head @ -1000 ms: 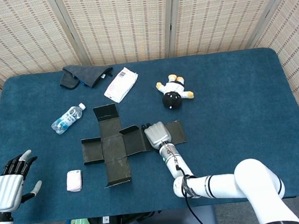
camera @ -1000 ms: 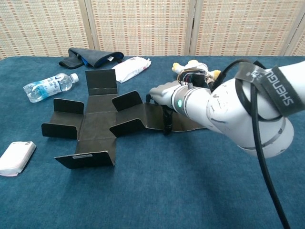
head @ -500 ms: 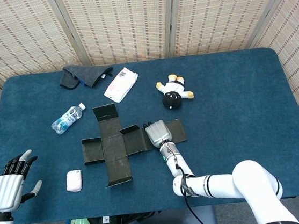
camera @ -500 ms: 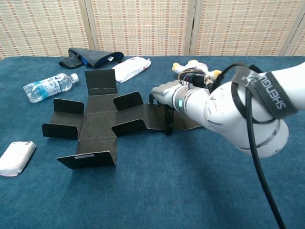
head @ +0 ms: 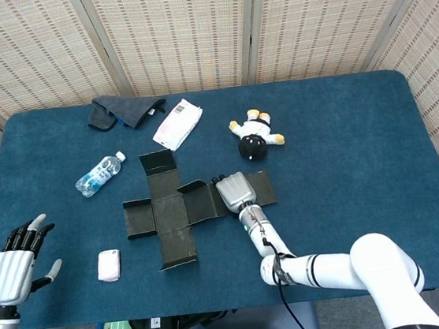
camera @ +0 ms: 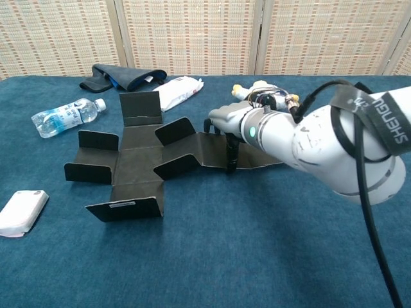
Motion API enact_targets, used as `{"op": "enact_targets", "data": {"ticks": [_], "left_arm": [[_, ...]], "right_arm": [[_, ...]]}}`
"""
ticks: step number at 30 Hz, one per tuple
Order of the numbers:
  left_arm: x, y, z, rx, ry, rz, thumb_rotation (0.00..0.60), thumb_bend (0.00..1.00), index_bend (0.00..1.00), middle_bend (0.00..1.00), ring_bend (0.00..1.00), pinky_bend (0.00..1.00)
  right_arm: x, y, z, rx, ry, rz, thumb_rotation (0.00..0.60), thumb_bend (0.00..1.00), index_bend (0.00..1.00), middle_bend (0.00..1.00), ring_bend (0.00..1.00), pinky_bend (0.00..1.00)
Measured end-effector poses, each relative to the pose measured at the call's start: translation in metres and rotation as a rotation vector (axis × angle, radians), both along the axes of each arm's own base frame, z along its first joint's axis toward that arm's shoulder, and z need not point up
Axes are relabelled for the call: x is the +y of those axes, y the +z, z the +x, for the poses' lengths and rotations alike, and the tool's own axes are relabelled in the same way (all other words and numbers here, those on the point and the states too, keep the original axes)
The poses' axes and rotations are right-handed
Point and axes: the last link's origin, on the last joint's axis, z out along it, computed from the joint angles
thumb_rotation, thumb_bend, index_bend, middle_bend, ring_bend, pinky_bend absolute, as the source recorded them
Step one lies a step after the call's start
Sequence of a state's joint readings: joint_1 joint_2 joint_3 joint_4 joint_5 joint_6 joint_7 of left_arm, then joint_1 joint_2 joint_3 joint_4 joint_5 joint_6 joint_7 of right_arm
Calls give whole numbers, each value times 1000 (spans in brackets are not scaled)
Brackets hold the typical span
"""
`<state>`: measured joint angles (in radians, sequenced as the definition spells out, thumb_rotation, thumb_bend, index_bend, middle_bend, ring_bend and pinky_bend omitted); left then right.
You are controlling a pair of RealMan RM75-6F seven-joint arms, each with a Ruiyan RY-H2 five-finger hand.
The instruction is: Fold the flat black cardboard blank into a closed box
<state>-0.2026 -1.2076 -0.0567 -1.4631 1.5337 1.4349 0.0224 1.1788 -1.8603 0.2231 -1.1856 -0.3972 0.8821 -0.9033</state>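
Black cardboard blank point(head: 171, 215) lies near the middle of the blue bench point(head: 345, 150), a bit to the left. It is shaped like a cross. Most of it is flat, but the small flaps at its ends stand up steeply.

The right hand point(head: 234, 191) rests on the right part of the cardboard. Its dark fingers point(camera: 232, 153) are bent down and press on the panel there. It looks like it is shifting the blank to the right, though I cannot tell if it pinches an edge. The silver back of the hand faces up.

The left hand point(head: 15, 263) is far away, at the left edge of the bench near the front. It holds nothing and its fingers are spread apart.

A small pink and white box point(head: 108, 265) lies on the bench between the left hand and the cardboard. A water bottle point(head: 99, 174) lies on its side behind the cardboard, to the left. A white packet point(head: 177, 124) lies farther back, and a dark folded cloth point(head: 122, 111) is beside it at the back edge. A little stuffed toy point(head: 256, 136) with a black head lies behind the right hand. Woven screens point(head: 188, 25) stand behind the bench.
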Motion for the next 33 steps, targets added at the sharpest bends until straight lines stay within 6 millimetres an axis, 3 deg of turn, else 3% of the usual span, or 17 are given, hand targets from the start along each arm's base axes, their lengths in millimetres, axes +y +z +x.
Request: {"op": "enact_targets", "data": {"ticks": [4,10,13,17,19,24,29,33], "left_arm": [[10,-2,1,-7,-5,-18,600,263,173,103,107,159],[34,-12,7,-2,-51,-67,600,263,171,119,185,419],[49,-22,14,10,-90,-96,600,263,173,132,287,494],[66,-35,29,-11,-135,-143,600,249,175,141,511,652],[74,-41,35,-22,-151,-170,600,225,163,141,556,704],[87,-53,41,-39,-170,-219,600,182,99,123,581,724],[96,-66,39,-14,-196,-251,600,157,6,5,582,744],[102,-80,37,17,-224,-280,600,157,0,0,577,746]], "right_arm": [[-2,9,-7,-50,-1,-7,600,19,250,287,821,1000],[-2,18,-15,-110,9,7,600,19,250,288,821,1000],[0,20,-16,-127,28,14,600,19,250,287,821,1000],[3,25,-21,-131,47,19,600,19,250,288,821,1000],[3,26,-23,-135,44,18,600,19,250,288,821,1000],[3,30,-28,-143,41,16,600,19,250,288,821,1000],[2,31,-31,-142,49,22,600,19,250,288,821,1000],[2,31,-33,-144,50,25,600,19,250,288,821,1000]]}}
